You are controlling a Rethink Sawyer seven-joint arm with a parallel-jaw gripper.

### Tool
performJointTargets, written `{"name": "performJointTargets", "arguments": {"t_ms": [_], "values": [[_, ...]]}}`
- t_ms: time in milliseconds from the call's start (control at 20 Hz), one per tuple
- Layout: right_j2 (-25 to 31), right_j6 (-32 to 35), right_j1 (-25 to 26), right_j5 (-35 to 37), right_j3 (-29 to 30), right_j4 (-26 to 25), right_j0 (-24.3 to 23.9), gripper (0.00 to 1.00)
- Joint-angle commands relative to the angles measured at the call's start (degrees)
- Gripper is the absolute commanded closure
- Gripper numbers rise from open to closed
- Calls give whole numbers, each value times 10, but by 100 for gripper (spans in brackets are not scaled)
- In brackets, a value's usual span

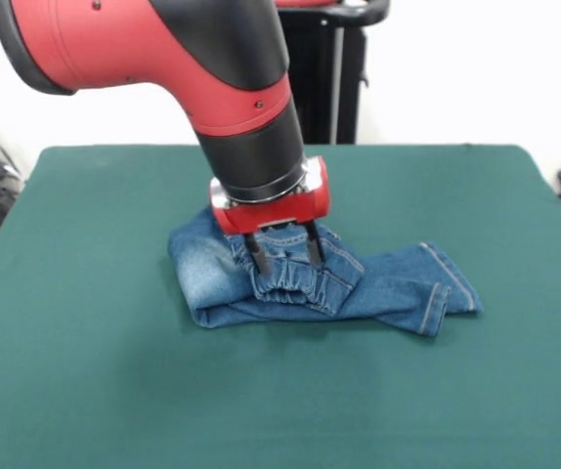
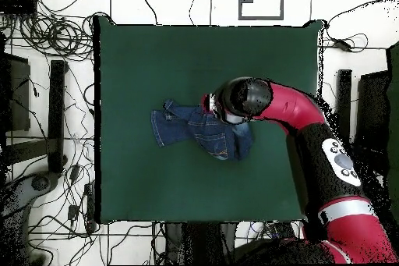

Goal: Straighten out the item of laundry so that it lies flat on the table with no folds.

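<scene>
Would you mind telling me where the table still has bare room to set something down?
The green table is bare all around the jeans: the wide front strip and both sides. Only the middle is crowded, where the gripper hovers above the bunched denim.

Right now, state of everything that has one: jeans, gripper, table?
jeans: bunched and folded over, not flat, legs doubled toward one side
gripper: open, fingers above the gathered waistband, nothing lifted
table: green cover smooth, jeans near its centre
</scene>
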Motion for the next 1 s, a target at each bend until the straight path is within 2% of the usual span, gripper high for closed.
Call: {"name": "performJointTargets", "arguments": {"t_ms": [50, 400, 650, 1000], "values": [[67, -54, -4, -36, 73, -21, 3, 0], [75, -97, 8, -6, 48, -42, -23, 0], [82, -75, 9, -40, 70, -52, -29, 0], [90, -63, -1, -29, 75, -60, -36, 0]]}}
